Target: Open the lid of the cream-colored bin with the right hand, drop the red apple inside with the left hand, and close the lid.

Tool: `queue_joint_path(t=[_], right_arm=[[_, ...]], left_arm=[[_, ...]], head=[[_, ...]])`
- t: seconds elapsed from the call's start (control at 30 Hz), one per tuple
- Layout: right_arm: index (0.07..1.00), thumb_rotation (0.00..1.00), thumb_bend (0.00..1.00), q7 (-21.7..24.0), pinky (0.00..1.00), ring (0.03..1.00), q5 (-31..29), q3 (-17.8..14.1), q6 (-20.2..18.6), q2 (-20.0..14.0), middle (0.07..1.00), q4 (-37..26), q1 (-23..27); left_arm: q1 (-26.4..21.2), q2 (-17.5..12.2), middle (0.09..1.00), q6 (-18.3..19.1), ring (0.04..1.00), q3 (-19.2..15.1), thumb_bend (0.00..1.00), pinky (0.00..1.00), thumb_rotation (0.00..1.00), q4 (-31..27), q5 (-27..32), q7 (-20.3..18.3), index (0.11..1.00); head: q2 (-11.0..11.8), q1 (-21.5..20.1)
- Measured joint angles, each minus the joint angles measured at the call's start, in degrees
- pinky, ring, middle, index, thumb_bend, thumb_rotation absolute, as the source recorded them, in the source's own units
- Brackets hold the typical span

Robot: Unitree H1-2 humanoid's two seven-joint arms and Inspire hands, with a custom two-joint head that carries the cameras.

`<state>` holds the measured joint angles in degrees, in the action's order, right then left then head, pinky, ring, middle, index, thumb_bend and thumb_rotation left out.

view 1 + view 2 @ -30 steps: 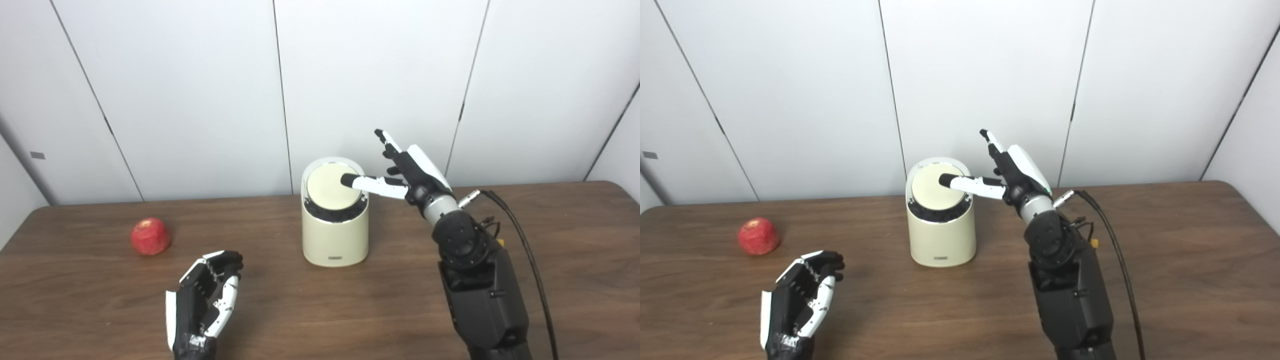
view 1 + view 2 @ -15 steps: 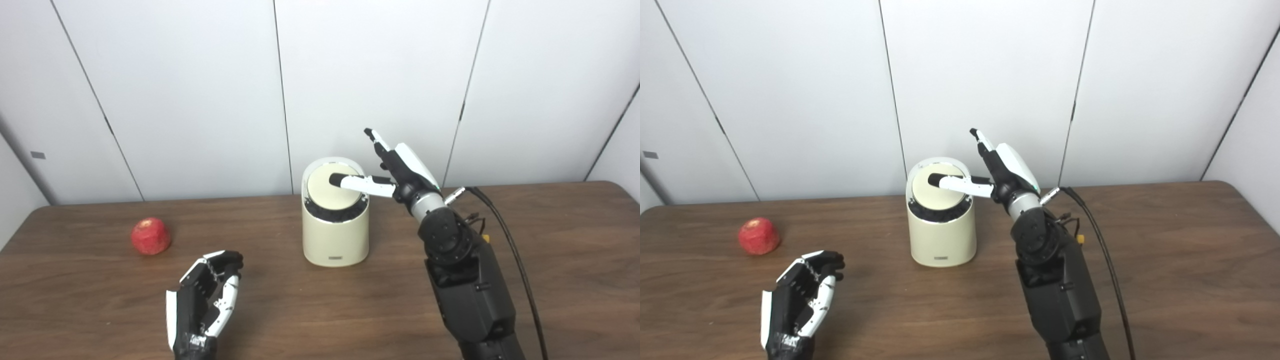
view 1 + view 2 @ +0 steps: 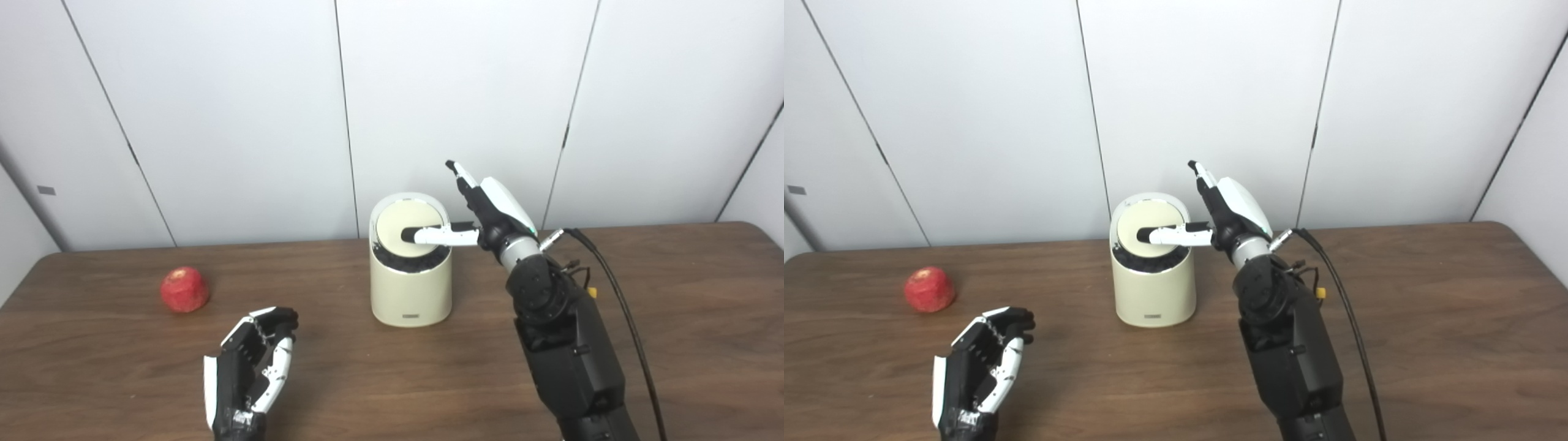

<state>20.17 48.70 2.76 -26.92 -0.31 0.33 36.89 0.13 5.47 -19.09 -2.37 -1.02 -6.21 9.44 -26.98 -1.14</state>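
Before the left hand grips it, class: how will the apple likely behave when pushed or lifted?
The apple looks round and rests free on the table, so a sideways nudge would probably roll it. Its skin seems smooth, so it may slip in a loose grip. It looks solid, likely stiff and fairly heavy for its size.

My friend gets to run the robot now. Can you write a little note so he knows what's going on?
Right hand: open, one finger stretched across the lid of the cream bin; holds nothing.
Left hand: mostly closed, low near the table's front edge, holds nothing.
Red apple: on the table, left of the bin, untouched.
Done: right hand has reached the lid.
Left: open the lid, pick up the apple, drop it in, close the lid.
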Motion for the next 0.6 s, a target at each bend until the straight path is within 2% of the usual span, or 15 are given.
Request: queue_joint_path(t=[0.13, 0.4, 0.6], right_arm=[[1.000, 0.43, 0.96, 0.00, 0.86, 0.973, 0.01, -0.12, 0.00, 0.42, 1.000, 0.26, 0.01], [1.000, 0.46, 0.96, -0.25, 0.90, 0.999, 1.04, 0.48, 0.00, 0.29, 1.000, 2.00, 0.04], [1.000, 0.48, 0.93, -1.07, 0.88, 0.990, 1.13, 0.47, 0.00, 0.18, 1.000, 3.54, 0.34]], left_arm=[[0.00, 0.15, 0.622, 0.00, 0.619, 0.00, 0.24, 0.56, 0.20, 0.00, -0.38, 0.23, 0.597], [0.07, 0.27, 0.619, 0.00, 0.614, 0.26, 0.24, 0.55, 0.20, -0.02, -0.62, 0.96, 0.600], [0.18, 0.38, 0.620, 0.00, 0.615, 0.69, 0.24, 0.55, 0.19, -0.10, -1.51, 1.21, 0.602]], head=[[0.00, 0.18], [-0.09, 0.53], [-0.18, 0.70]])
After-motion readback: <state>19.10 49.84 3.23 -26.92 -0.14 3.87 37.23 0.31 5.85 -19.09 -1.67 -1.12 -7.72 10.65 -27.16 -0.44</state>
